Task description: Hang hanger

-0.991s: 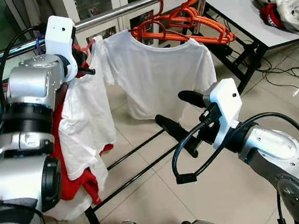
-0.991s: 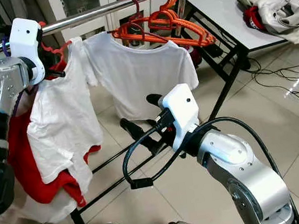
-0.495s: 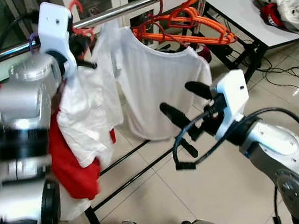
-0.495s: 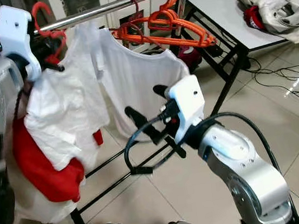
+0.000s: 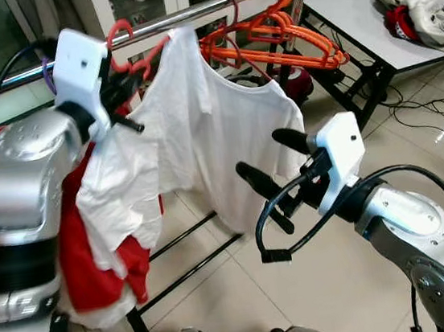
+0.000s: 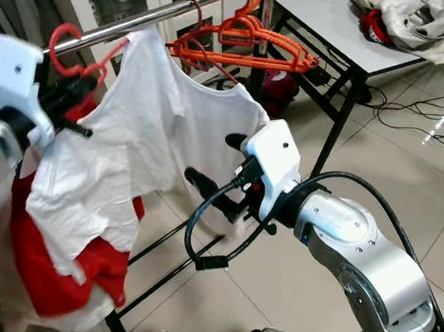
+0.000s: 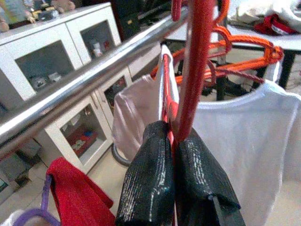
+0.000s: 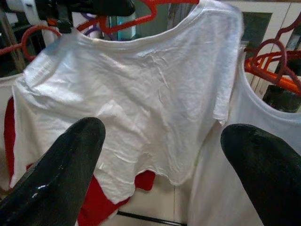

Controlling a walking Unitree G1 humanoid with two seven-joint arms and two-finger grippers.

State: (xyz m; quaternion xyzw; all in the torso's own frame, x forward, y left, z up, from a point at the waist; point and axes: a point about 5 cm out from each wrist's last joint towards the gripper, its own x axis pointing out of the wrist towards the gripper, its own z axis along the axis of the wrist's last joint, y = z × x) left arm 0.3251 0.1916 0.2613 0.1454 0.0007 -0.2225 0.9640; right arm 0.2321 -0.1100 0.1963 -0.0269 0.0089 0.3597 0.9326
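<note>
The left gripper [image 7: 175,141], clamped on a red hanger [image 5: 130,62], has lifted it a little by the steel rail [image 5: 179,16], the hook still level with the bar. The white T-shirt [image 5: 194,137] on it has swung up and spread toward the rail. The right gripper [image 5: 275,167], fingers apart, has edged nearer beneath the rail, close to the shirt's hem.

I can read no text, label, brand, number or sign anywhere in these views. The white T-shirt [image 5: 202,136] is plain, the small items in the glass-fronted cabinet [image 7: 61,61] are too blurred to read (if they carry print at all), and the white camera housings are unmarked.
</note>
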